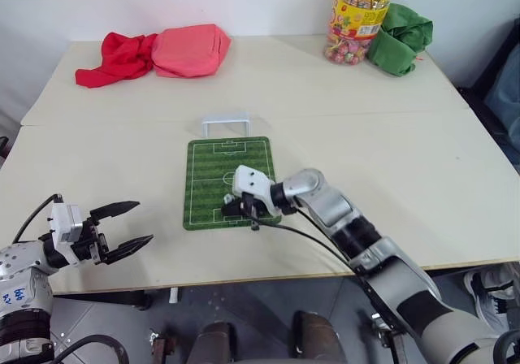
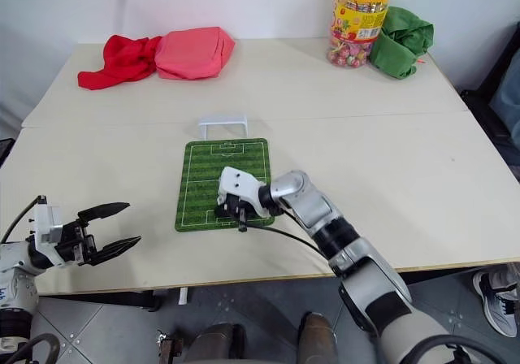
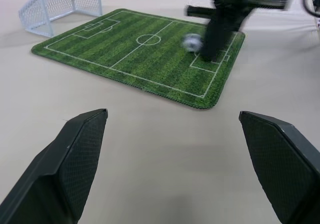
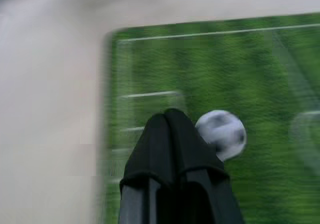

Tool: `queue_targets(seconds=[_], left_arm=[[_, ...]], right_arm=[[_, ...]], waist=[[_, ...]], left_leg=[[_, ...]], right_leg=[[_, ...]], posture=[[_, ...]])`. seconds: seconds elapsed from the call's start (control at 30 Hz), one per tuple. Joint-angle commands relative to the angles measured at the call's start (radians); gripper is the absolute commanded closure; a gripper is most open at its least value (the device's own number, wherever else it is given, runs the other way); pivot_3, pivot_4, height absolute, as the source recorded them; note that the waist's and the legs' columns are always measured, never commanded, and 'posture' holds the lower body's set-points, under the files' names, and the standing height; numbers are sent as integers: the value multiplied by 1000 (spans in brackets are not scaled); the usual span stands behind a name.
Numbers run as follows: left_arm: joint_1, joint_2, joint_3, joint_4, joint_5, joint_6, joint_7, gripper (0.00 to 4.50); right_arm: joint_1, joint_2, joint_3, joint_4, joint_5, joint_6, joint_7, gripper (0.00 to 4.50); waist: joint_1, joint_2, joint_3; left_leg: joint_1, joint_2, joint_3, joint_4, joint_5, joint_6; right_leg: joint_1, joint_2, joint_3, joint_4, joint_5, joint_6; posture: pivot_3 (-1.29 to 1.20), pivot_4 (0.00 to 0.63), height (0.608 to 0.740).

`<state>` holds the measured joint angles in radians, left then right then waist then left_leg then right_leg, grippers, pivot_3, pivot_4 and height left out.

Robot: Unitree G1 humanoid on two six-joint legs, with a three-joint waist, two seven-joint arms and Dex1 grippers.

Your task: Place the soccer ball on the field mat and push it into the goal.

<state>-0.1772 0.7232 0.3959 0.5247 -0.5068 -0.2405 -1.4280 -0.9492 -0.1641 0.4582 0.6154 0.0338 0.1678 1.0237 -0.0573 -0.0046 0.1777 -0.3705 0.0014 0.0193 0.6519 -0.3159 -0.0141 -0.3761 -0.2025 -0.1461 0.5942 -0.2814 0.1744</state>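
Far edge: red cloth, pink pouch, candy jar, green cloth.

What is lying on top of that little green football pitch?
On the field mat sits the soccer ball, right beside the right gripper, whose jaws are shut with nothing between them. The near end of the mat below the arm is covered from the head views.

The two head views look forward and down from above the near edge of the counter, covering its whole top. The left wrist view sits low over the counter, facing right toward the field mat and goal. The right wrist view looks closely down onto the mat's near end. All four share the mat.
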Motion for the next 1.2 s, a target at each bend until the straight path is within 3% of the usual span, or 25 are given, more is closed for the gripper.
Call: queue_targets(seconds=[0.03,0.2,0.37,0.6,0.8,0.93,1.03,1.2], left_arm=[[-38,31,25,11,-10,-2,21,0],[-70,32,14,31,-4,2,30,0],[-96,36,4,58,2,32,51,0],[-116,55,10,97,47,68,173,0],[-126,72,11,138,60,75,203,0],[-121,96,18,178,70,63,190,0],[-117,111,30,198,60,67,179,0],[-101,146,53,229,53,66,156,0]], right_arm=[[-216,25,-174,239,12,-152,-215,4483],[-250,9,-255,234,31,-169,-195,4483],[-116,-51,-284,-47,79,-19,-123,4483],[117,-283,-293,-314,134,114,63,4483],[238,-463,-323,-241,169,-29,280,4483],[235,-522,-355,-113,197,-123,391,4483],[220,-549,-390,-30,220,-185,475,3946],[160,-564,-424,136,209,-298,511,2435]], waist=[[-1,0,2],[-6,-1,1],[-10,-1,1],[2,-1,1],[5,-1,2],[-1,-1,2],[1,-1,2],[1,-1,2]], left_leg=[[0,0,0,0,0,0],[1,1,-1,-4,0,-1],[-1,1,-3,-5,-1,-1],[-1,1,-3,-2,-1,-1],[-1,1,2,1,-2,0],[1,1,4,0,-2,0],[1,2,4,0,-2,0],[0,2,4,0,-2,0]], right_leg=[[0,0,0,0,0,0],[-1,1,0,0,0,0],[-1,1,-4,0,0,0],[0,1,-4,-1,0,0],[0,0,-2,-2,0,0],[0,1,-1,-2,0,-1],[0,1,-1,-2,0,-1],[0,1,-1,-2,0,-1]], posture=[[0,150,740],[0,150,740],[0,150,740],[0,150,740],[0,150,740],[0,150,740],[0,150,740],[0,150,740]])
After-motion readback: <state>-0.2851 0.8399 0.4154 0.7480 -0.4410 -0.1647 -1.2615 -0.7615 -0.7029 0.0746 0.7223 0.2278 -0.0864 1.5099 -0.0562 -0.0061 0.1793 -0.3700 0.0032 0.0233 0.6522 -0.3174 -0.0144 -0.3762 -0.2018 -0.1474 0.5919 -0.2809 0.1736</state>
